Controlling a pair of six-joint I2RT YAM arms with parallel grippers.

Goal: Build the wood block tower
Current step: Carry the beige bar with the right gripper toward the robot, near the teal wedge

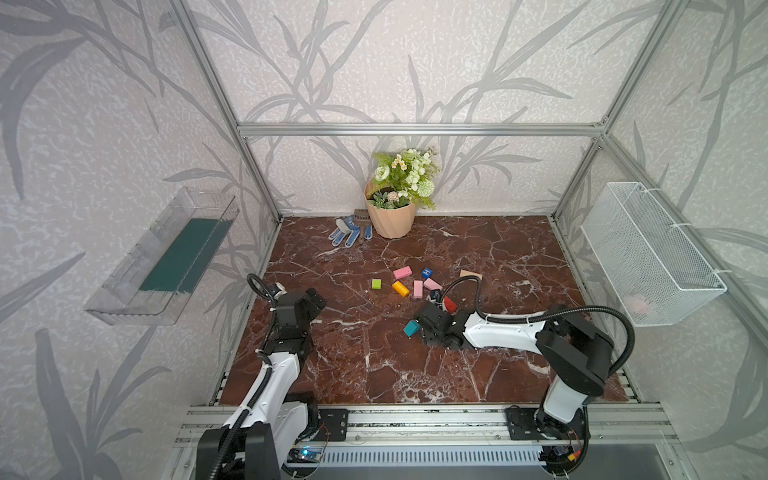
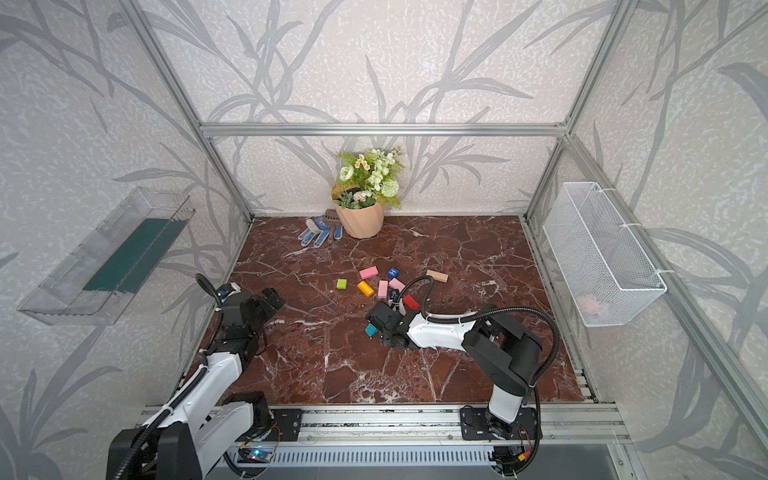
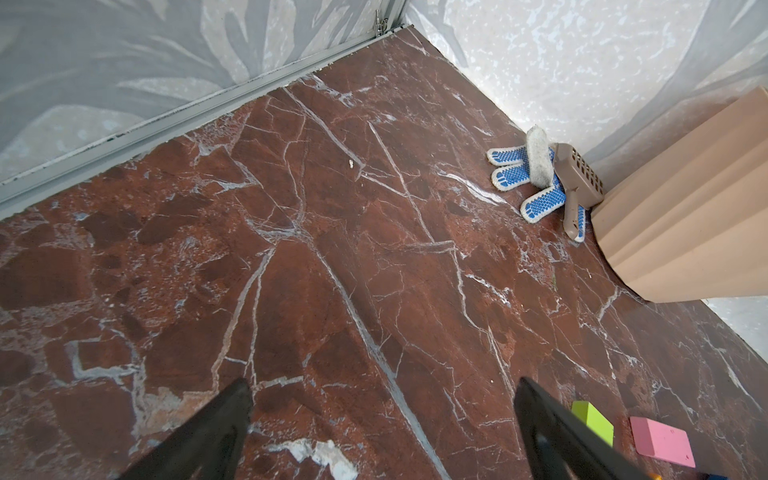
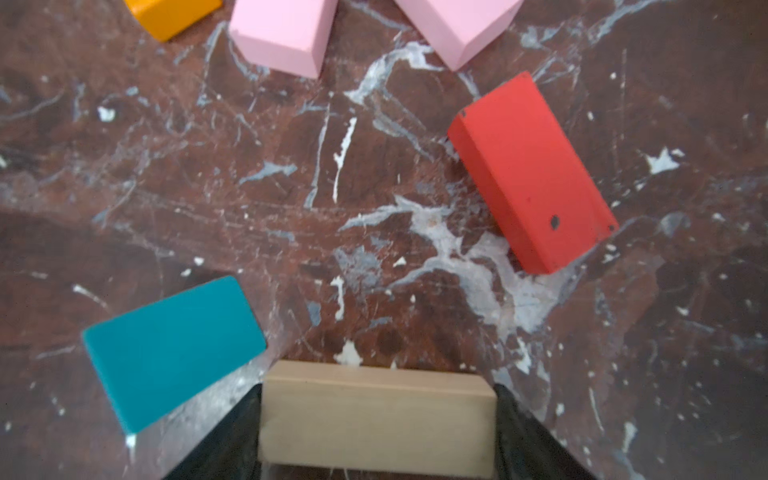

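Currently, right hand: pinching tan block by its ends.
Left hand: spread, empty.
Desk: set block flat on bare patch, clear of teal piece and red block.

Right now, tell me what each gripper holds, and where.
Right gripper: tan block, clamped across its two short ends. Left gripper: nothing, jaws open.

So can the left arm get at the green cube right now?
Probably yes: the left gripper is open and empty, and only bare table lies between it and the green cube.
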